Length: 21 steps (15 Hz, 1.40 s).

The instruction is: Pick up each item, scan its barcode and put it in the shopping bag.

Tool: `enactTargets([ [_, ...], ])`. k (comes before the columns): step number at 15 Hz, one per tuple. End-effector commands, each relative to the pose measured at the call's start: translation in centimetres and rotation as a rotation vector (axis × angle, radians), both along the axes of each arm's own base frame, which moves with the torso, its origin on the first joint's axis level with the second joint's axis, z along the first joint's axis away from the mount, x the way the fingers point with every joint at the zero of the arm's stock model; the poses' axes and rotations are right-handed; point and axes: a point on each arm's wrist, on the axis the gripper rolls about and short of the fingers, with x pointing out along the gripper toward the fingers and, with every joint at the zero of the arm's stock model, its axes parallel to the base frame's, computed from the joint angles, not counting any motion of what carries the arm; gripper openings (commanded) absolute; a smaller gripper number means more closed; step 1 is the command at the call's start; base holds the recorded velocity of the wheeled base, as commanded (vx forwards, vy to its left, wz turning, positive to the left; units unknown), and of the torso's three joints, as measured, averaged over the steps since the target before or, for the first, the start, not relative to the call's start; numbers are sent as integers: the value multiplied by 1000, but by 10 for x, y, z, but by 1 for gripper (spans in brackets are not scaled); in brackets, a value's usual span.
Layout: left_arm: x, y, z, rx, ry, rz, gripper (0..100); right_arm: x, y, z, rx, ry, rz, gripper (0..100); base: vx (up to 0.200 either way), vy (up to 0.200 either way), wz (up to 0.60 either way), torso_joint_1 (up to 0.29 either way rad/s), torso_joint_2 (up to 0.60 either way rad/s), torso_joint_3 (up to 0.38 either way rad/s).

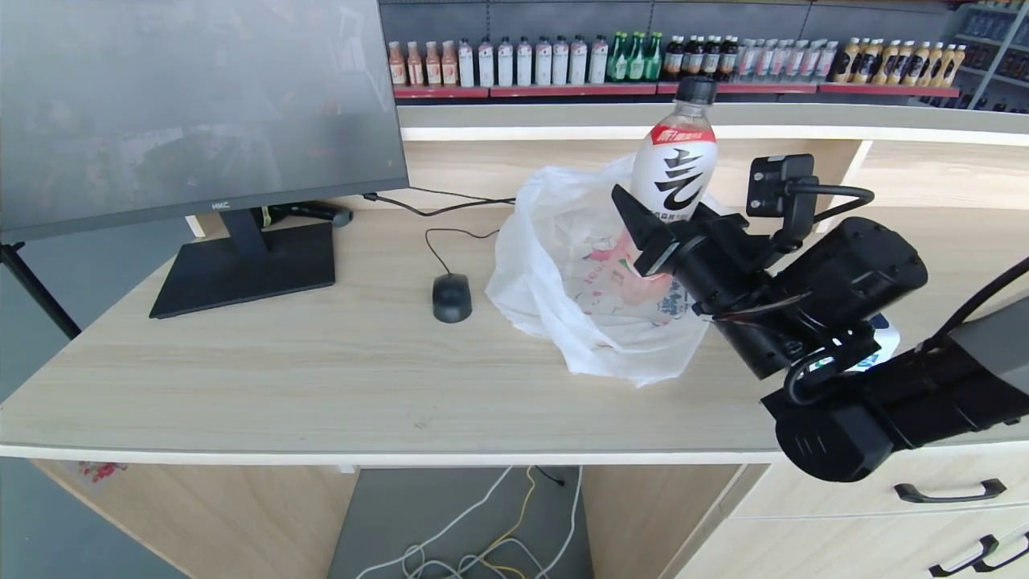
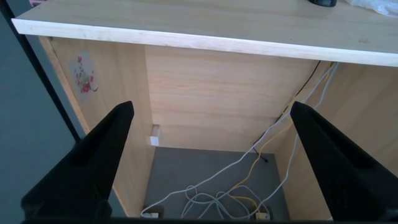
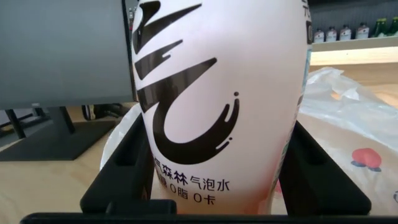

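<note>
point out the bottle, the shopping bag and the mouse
bottle [image 1: 674, 173], head view, on its white label
shopping bag [image 1: 524, 280], head view, on its left wall
mouse [image 1: 451, 297], head view, on its top

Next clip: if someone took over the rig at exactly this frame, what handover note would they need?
Left gripper: open, empty, below the counter's front edge.
Right gripper: shut on the bottle, held upright at the top of the shopping bag on the counter.
Done: bottle picked up; whether it was scanned cannot be told.
Left: lower the bottle into the bag and release. A white-and-blue item, mostly hidden behind the right arm, may come next.
</note>
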Motion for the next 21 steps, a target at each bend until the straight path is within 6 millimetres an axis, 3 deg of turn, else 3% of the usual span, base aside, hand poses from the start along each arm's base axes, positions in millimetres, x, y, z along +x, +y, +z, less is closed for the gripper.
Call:
enactTargets([
  [1, 0, 0, 0, 0, 0, 0, 100, 21, -4, -8, -6, 11, -35, 0, 0, 0, 0, 0, 0, 0],
  [7, 0, 0, 0, 0, 0, 0, 100, 42, -4, -13, -22, 34, -49, 0, 0, 0, 0, 0, 0, 0],
  [21, 0, 0, 0, 0, 0, 0, 100, 70, 1, -34, -36, 68, -55, 0, 0, 0, 0, 0, 0, 0],
])
